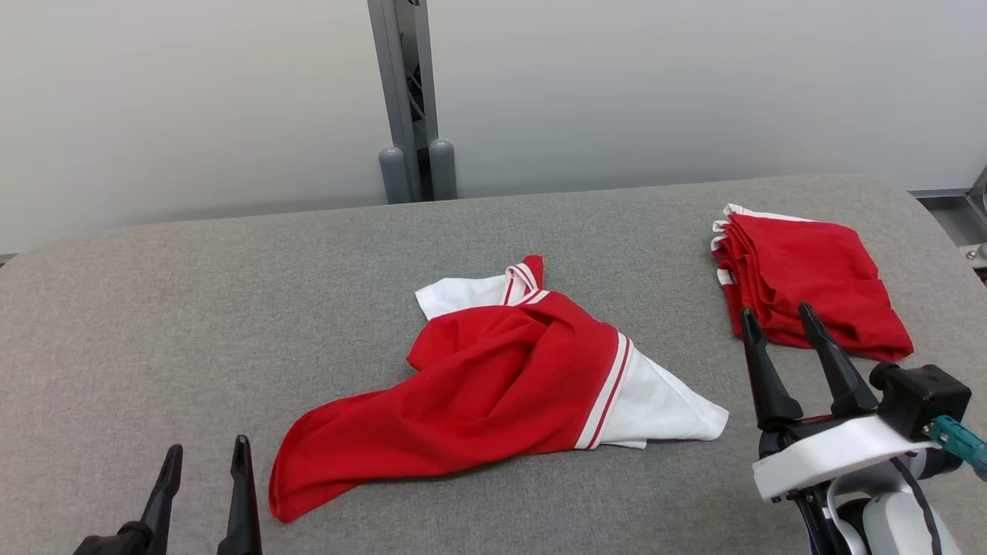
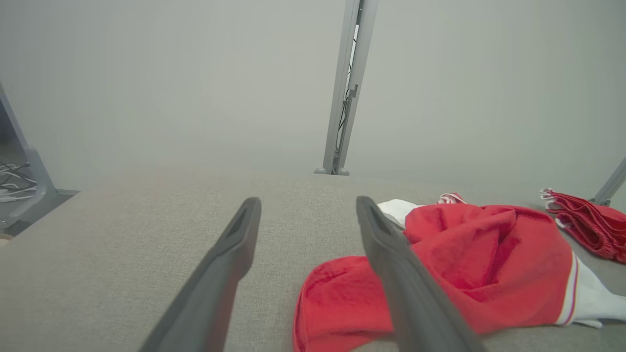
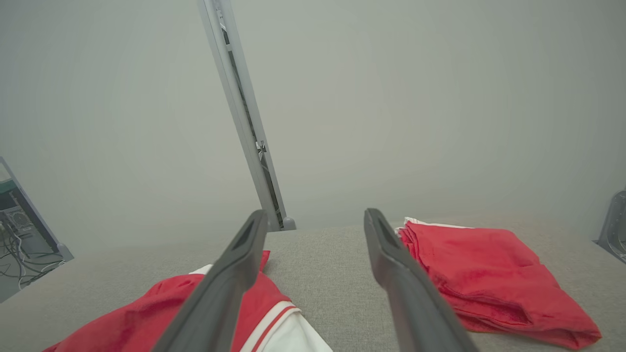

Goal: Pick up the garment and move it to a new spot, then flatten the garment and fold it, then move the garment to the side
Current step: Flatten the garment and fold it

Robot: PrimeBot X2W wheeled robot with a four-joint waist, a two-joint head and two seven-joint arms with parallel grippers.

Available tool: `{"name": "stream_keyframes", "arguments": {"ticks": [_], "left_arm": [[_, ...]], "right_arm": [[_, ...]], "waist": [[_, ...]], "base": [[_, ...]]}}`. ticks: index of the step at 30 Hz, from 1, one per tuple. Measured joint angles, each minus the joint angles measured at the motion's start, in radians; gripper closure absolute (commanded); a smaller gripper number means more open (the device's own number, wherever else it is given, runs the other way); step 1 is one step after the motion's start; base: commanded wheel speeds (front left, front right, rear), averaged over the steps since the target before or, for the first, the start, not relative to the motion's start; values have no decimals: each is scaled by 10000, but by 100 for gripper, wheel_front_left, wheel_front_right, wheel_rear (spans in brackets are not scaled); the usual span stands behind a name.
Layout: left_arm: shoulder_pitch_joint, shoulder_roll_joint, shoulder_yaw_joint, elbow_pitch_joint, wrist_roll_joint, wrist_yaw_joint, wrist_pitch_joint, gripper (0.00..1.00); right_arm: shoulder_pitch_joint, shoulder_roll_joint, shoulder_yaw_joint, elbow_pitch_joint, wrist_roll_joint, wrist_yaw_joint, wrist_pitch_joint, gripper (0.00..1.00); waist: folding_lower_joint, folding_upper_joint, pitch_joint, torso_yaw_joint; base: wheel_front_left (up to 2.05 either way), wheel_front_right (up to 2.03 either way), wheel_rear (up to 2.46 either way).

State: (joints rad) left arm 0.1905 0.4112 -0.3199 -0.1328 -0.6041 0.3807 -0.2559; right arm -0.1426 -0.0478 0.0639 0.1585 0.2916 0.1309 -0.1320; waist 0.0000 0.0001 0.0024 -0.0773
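Head view: the crumpled garment (image 1: 493, 378) lies mid-table (image 1: 193, 308). The left gripper (image 1: 209, 445) is at the near left and the right gripper (image 1: 776, 310) by the folded stack (image 1: 817, 277), both spread and empty. Where should they grab?

— I'd say 2 separated spots, the red corner (image 1: 289, 493) and the white corner (image 1: 694, 420), clear of the bunched middle, lifting evenly.

Garment (image 1: 493, 385) on table (image 1: 193, 308), folded pile (image 1: 817, 285) right

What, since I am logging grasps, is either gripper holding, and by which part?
Nothing is held: the left gripper and the right gripper both stand open, apart from the crumpled red-and-white fabric garment.
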Motion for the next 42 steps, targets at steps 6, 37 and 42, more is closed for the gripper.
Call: {"name": "stream_keyframes", "arguments": {"ticks": [6, 37, 42], "left_arm": [[267, -138, 2, -27, -4, 33, -13, 0], [-160, -631, -702, 2510, -1166, -1279, 1020, 0], [-942, -821, -813, 3937, -1208, -1712, 970, 0]], "right_arm": [[87, 2, 150, 77, 146, -2, -50, 0], [-129, 2, 405, 731, 336, 0, -182, 0], [-260, 4, 458, 832, 316, 0, -184, 0]], "waist": [[0, 0, -42, 18], [-1, 0, 391, 0], [0, 0, 574, -146]], "base": [[0, 0, 0], [0, 0, 0], [0, 0, 0]]}}
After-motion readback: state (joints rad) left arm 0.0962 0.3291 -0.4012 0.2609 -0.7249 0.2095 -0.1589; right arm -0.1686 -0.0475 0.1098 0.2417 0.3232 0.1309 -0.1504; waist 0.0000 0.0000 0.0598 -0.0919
